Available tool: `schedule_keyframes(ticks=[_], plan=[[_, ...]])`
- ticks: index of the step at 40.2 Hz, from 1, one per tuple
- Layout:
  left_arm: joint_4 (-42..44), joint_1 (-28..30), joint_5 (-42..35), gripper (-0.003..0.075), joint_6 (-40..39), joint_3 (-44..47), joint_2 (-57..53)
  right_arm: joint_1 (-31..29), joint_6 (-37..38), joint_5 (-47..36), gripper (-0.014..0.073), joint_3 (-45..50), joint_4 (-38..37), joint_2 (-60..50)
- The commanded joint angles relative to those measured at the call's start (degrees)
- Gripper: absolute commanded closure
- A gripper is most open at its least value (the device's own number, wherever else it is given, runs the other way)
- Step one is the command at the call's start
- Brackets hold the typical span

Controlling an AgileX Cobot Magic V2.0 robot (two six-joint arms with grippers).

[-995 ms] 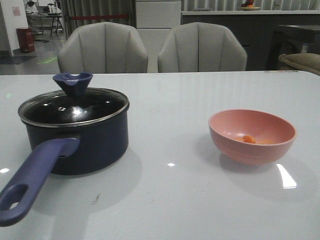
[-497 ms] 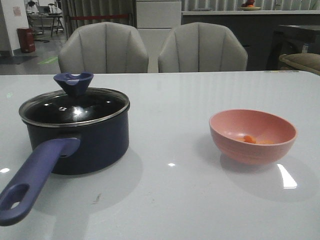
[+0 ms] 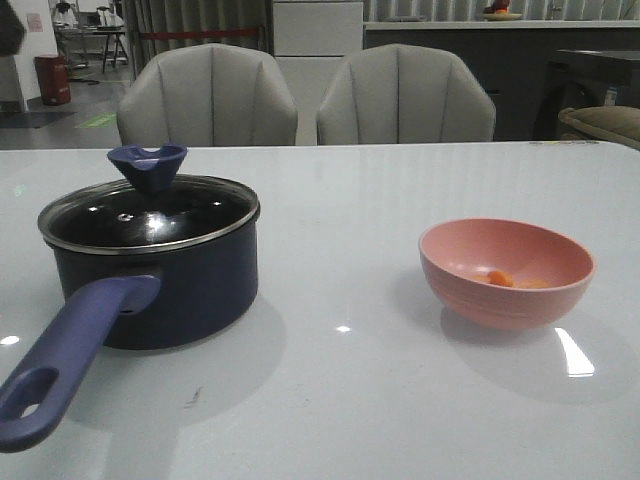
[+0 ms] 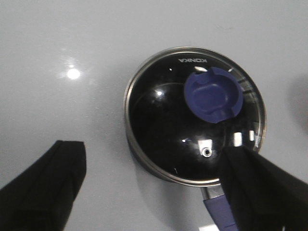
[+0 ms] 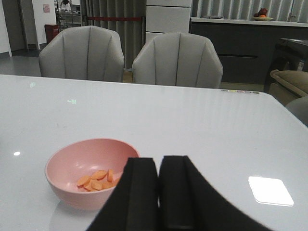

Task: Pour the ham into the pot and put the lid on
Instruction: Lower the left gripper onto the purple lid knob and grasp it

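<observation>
Two things sit on the white counter (image 3: 350, 400): the pot (image 3: 160, 285) on the left and a pink bowl (image 3: 506, 272) on the right, well apart from each other. The pot's long purple-blue handle (image 3: 65, 355) reaches toward the near edge, its oval hole at the nearest end. The lid (image 3: 148, 213) is seated on the pot, rim to rim, with its dark blue knob (image 3: 147, 166) upright on top. In the bowl lie the ham (image 3: 498, 279) chunks, small and orange, gathered low against the inner wall.

The left gripper (image 4: 154, 192) hangs above the pot, its jaws spread wide, one black finger (image 4: 45, 187) over bare counter and the other (image 4: 262, 190) over the base of the handle; neither touches the lid. From above, the knob shows off-centre on the glass, with a small vent hole near it.

The right gripper (image 5: 159, 192) has its jaws mostly closed, just on the near side of the bowl, where the ham (image 5: 98, 179) shows as several pale-orange slices.

Beyond the counter stand two grey chairs (image 3: 300, 95), side by side, and behind them a dim room.
</observation>
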Motion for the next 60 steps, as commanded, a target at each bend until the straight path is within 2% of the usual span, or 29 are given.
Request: schedule_keyframes(ticks=[1,8,15,26,36,55,58,60], plan=[[0.16,-2.69,-1.27,0.0115,-3.87,-5.12,3.13,-0.24,-0.44,-4.83,0.0444,-0.24,-0.11,-1.12],[5.14,-7.15,-0.18,0.0115,-11.23,-11.57,10.16,-0.24,-0.44,-4.83,0.0444,-0.24,-0.11,-1.12],[13.57,-11.52,5.32,0.0115,-18.84,-19.52,17.3,-0.24,-0.44,-4.83,0.0444,-0.24,-0.11,-1.12],[14.79,-14.61,11.07,0.0115,-20.9,-27.68,25.36,-0.24,-0.44,-4.83,0.0444,-0.24,-0.11,-1.12],[16.07,-14.61,12.01,0.0115,-24.31,-28.21,27.27,-0.24,-0.44,-4.83,0.0444,-0.24,-0.11,-1.12],[15.53,-14.61,12.04,0.0118,-25.77,-28.21,30.95,-0.24,-0.44,-4.84,0.0444,-0.24,-0.11,-1.17],[15.52,-14.61,11.91,0.0141,-25.77,-28.21,30.95,-0.24,-0.44,-4.84,0.0444,-0.24,-0.11,-1.17],[15.52,-14.61,11.91,0.0187,-25.77,-28.21,30.95,-0.24,-0.44,-4.84,0.0444,-0.24,-0.11,-1.17]])
